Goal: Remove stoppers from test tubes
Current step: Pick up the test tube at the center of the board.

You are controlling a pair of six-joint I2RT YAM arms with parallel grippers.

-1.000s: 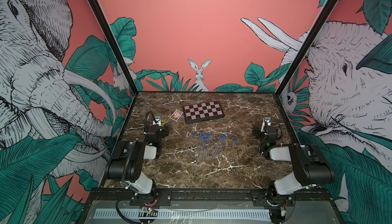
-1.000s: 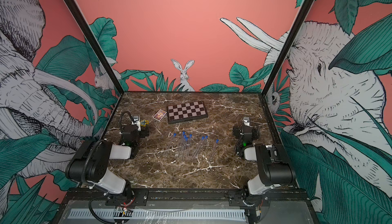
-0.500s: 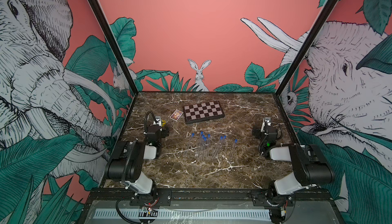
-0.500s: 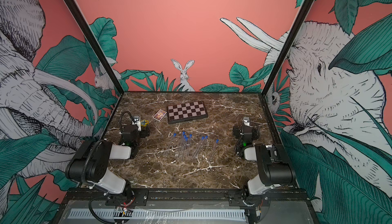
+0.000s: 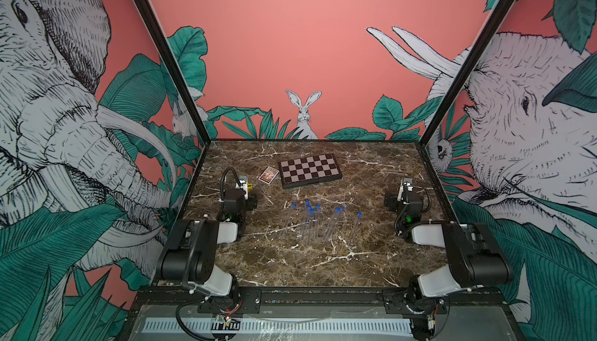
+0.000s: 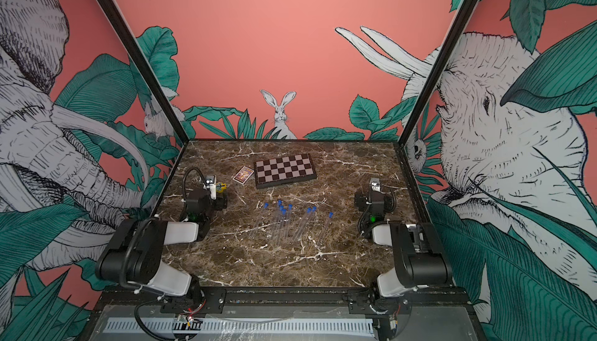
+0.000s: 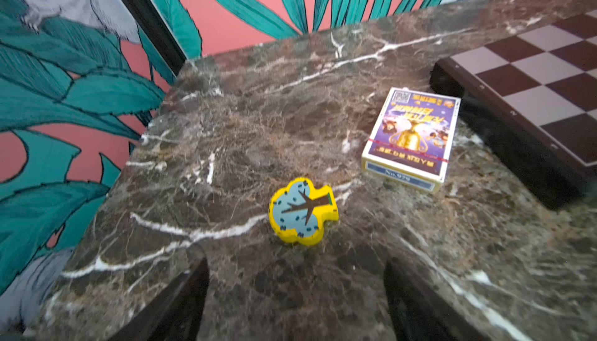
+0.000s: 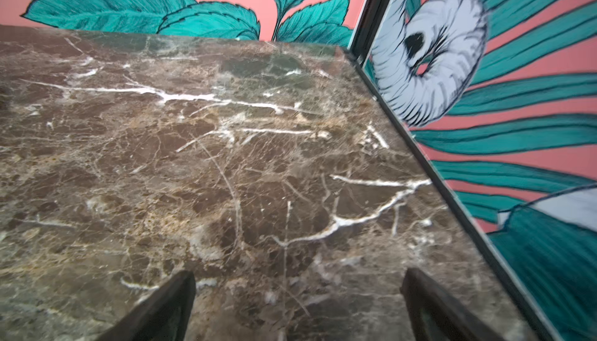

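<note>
Several clear test tubes (image 5: 310,226) (image 6: 281,226) lie side by side in the middle of the marble table, in both top views. Each carries a small blue stopper (image 5: 293,205) (image 6: 265,205) on its far end. My left gripper (image 7: 295,263) is open over bare marble to the left of the tubes (image 5: 244,190), with nothing between its fingers. To the right of the tubes (image 5: 406,190) my right gripper (image 8: 299,273) is also open and empty. Neither wrist view shows a tube or a stopper.
A yellow-and-blue toy (image 7: 302,215) (image 5: 249,185) lies just ahead of the left gripper. Beyond it are a purple card box (image 7: 410,136) (image 5: 268,174) and a closed chessboard (image 5: 309,170) (image 7: 542,90) at the back. Side walls stand close to both arms.
</note>
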